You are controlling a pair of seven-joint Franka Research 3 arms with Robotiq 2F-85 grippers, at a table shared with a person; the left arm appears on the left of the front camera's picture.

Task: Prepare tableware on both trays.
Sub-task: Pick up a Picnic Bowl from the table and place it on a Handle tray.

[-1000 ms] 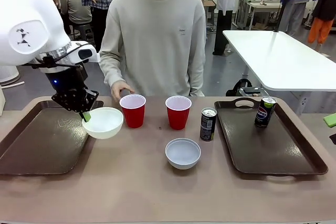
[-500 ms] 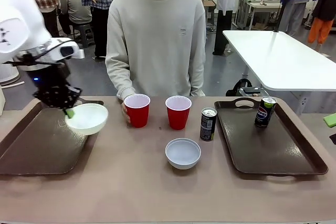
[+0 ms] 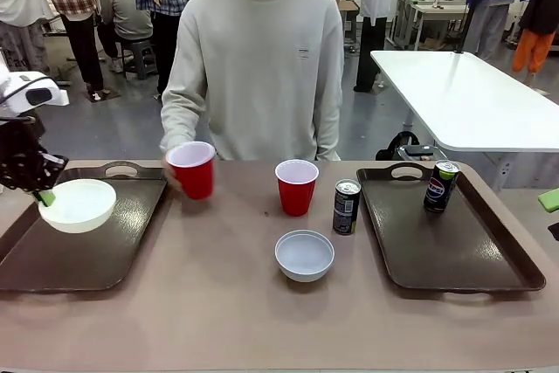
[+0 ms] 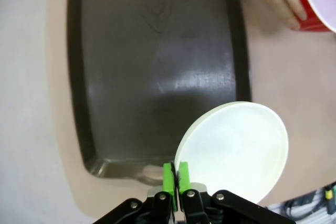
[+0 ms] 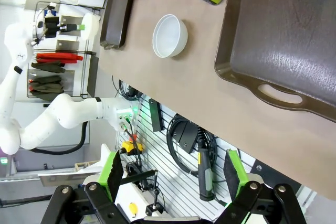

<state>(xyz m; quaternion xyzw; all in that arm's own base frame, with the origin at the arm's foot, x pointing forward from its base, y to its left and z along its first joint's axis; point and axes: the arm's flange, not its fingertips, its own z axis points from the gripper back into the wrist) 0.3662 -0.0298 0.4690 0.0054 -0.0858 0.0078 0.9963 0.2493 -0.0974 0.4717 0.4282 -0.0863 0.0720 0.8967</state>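
Note:
My left gripper is shut on the rim of the white bowl, holding it just above the left tray. In the left wrist view the green pads pinch the bowl's edge over the dark tray. The person's hand holds a red cup at that tray's right rim. A second red cup, the grey-blue bowl and a dark can stand mid-table. Another can stands on the right tray. My right gripper hangs open beyond the table's edge, past the right tray.
The person stands at the far side, centre. A white table stands behind on the right. Cables and equipment hang below the table's edge in the right wrist view. Bare tabletop lies along the front.
My left arm carried the white bowl leftward from beside the cups to above the left tray. The person's hand slid one red cup left to that tray's rim.

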